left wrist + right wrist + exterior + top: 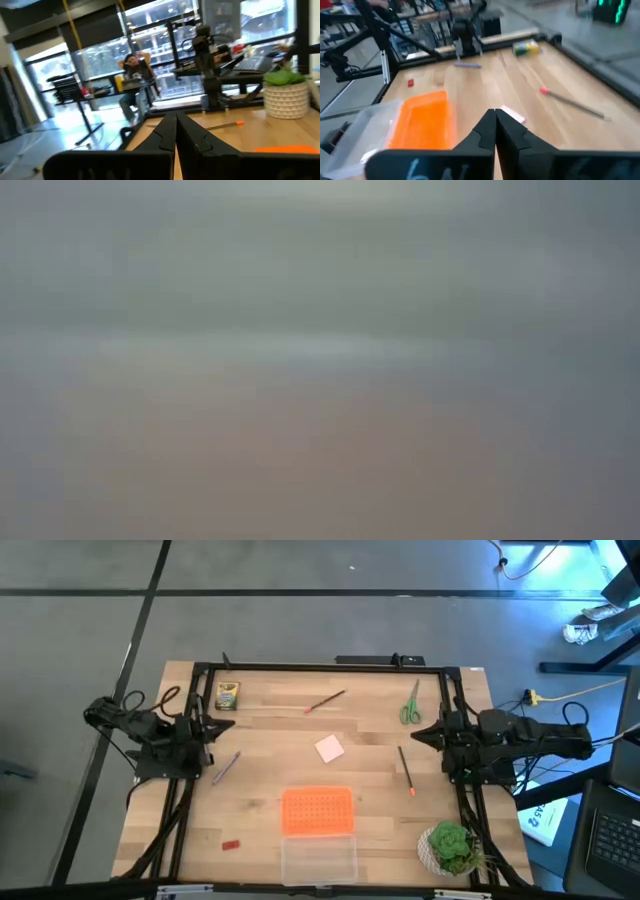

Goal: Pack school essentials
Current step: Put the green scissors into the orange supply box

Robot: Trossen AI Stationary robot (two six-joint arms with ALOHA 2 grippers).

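school essentials are scattered all over the worktop [260, 790] from above, nothing packed yet as far as i can judge. you've got the crayon box [227, 695] at the far left corner, a thin red-tipped pencil [326, 701] near the far middle, green-handled scissors [410, 703] far right, the pink pad [330, 748] dead centre, a purple pen [225, 767] just by the left gripper [228, 726], another red-tipped pencil [406, 770] near the right gripper [418, 736], and a tiny red block [231, 843] near the front left. the orange box [319, 862] sits front centre with its clear lid [318, 811] lying beside it, so it's open and probably where everything goes. potted plant [449, 848] is front right, just in the way.

low view is a total blur, can't tell anything from it.

left wrist view: fingers [195, 142] clenched together, holding nothing, looking across at the plant.

right wrist view: fingers [515, 136] pressed shut too, empty, aimed over the pad and box. both arms are moving at their edges, so you'd need to open up before any grab.
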